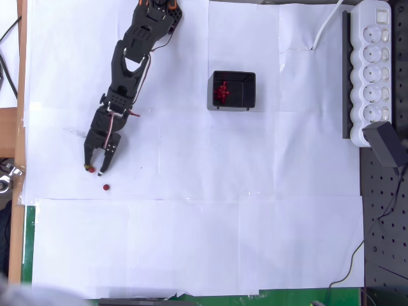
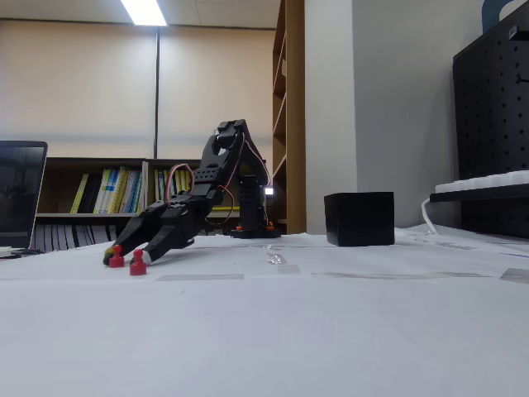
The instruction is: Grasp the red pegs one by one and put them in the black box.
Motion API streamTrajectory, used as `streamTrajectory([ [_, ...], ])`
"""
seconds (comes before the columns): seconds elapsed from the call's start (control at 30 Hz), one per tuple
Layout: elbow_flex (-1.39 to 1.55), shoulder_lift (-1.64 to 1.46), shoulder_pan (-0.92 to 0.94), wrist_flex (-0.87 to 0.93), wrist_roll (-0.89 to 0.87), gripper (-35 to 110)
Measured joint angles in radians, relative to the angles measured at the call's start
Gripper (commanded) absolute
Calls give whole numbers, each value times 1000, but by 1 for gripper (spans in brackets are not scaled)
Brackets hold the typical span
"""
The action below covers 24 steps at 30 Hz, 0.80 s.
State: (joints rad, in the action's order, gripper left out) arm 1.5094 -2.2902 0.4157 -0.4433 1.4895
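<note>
My black gripper [image 1: 95, 168] is down at the white paper on the left, its fingers spread open. One red peg [image 1: 91, 169] stands between the fingertips, close to the left one. A second red peg [image 1: 106, 187] stands free on the paper just below and right of the tips. In the fixed view the gripper [image 2: 122, 255] touches down beside a peg [image 2: 116, 257], with the other peg [image 2: 137, 264] nearer the camera. The black box [image 1: 233, 90] sits right of the arm and holds several red pegs [image 1: 222, 92]. Its dark side [image 2: 359, 218] faces the fixed camera.
A white power strip [image 1: 375, 70] with a black plug lies along the right edge, beside a black pegboard [image 1: 386, 217]. The white paper [image 1: 204, 236] spreads wide below the arm and box. The table's left edge runs close to the gripper.
</note>
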Motion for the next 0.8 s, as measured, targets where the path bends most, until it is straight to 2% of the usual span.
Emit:
streamTrajectory([
  [0.27, 2, 0, 0, 15, -5, 0],
  [0.37, 35, 23, 0, 120, -23, 0],
  [0.43, 91, 64, 0, 296, -74, 0],
  [0.57, 210, 189, -12, 808, -164, 0],
  [0.7, 311, 348, -104, 1336, -158, 0],
  [0.8, 370, 489, -249, 1706, -43, 0],
])
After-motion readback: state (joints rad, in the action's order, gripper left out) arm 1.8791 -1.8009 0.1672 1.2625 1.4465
